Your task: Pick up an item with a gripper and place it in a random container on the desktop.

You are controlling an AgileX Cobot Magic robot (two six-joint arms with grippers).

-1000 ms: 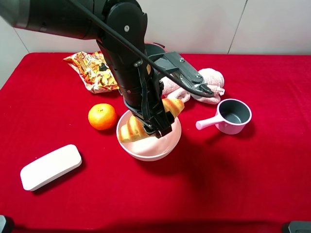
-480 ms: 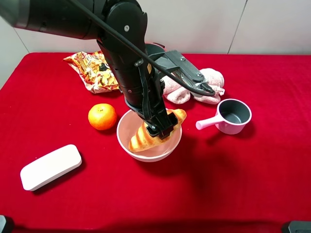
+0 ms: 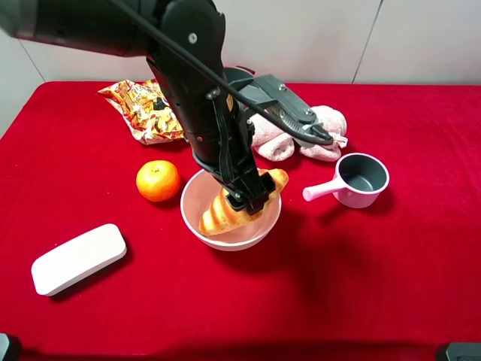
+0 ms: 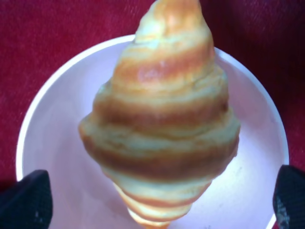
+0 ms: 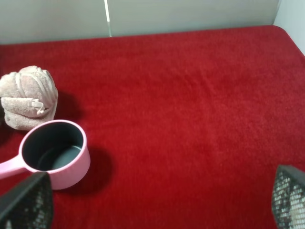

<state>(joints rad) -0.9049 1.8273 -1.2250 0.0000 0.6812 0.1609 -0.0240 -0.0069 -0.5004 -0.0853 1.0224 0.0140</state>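
The golden-brown croissant (image 3: 225,214) lies tilted inside the pale pink bowl (image 3: 189,214) on the red cloth desktop (image 3: 338,286), one end resting over the far right rim. My left gripper (image 3: 252,197) hangs right over it. In the left wrist view the croissant (image 4: 162,119) fills the bowl (image 4: 52,119), and the two black fingertips (image 4: 26,198) stand wider than the croissant, so the left gripper (image 4: 157,202) is open. My right gripper (image 5: 152,205) is open and empty above bare cloth.
An orange (image 3: 158,180) sits just left of the bowl. A small pink saucepan (image 3: 361,179) and a pink towel (image 3: 323,131) are to the right, a snack bag (image 3: 143,109) at the back left, a white box (image 3: 78,258) at the front left.
The left gripper has come down with the croissant, which was held above the bowl's rim and now rests inside the bowl. Little moved in the last half second.
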